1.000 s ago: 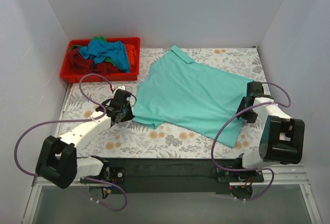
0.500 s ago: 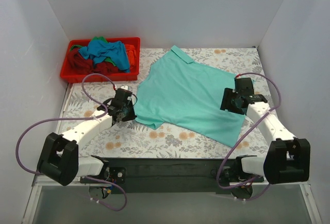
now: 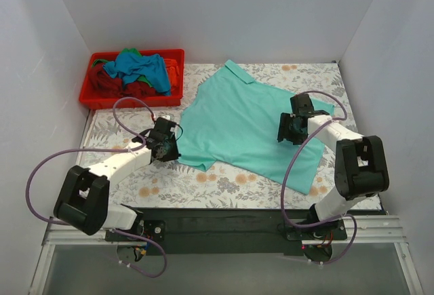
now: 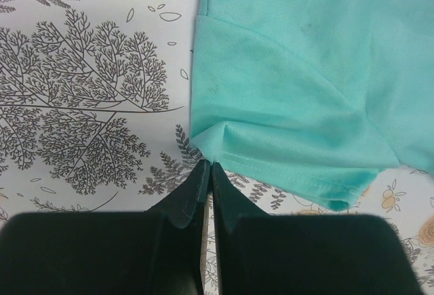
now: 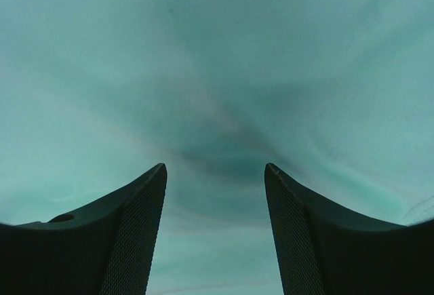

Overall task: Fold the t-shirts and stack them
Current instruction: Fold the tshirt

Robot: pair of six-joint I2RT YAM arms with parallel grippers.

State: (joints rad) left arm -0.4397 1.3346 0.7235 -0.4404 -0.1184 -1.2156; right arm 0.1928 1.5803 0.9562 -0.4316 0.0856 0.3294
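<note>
A teal shirt [image 3: 237, 122] lies spread flat across the middle of the table [image 3: 224, 181], which has a flowered covering. The shirt's collar [image 3: 237, 71] points to the left and its lower hem lies toward the near right. At the far left corner stands a red bin [image 3: 85, 97] holding a loose heap of shirts [image 3: 139, 71]: a blue one on top, with dark red, green and orange cloth showing around it. The bin sits right next to the teal shirt. The left gripper [image 3: 169, 151] is down at the left edge of the teal shirt, at the near corner of the sleeve [image 4: 271, 105]. In the left wrist view its jaws are pressed together with only a sliver between them. Their tips [image 4: 207, 167] sit right on the stitched hem, where the cloth gathers into a small pucker, so it appears to nip the sleeve edge. The right gripper [image 3: 285, 131] is over the right part of the shirt, inside its outline and just left of the lower hem. In the right wrist view its two fingers [image 5: 135, 227] stand wide apart with nothing between them. Teal cloth fills that view, with a soft dark crease running across it between and beyond the tips. From these views I cannot tell whether those fingers touch the cloth or hang just above it.
</note>
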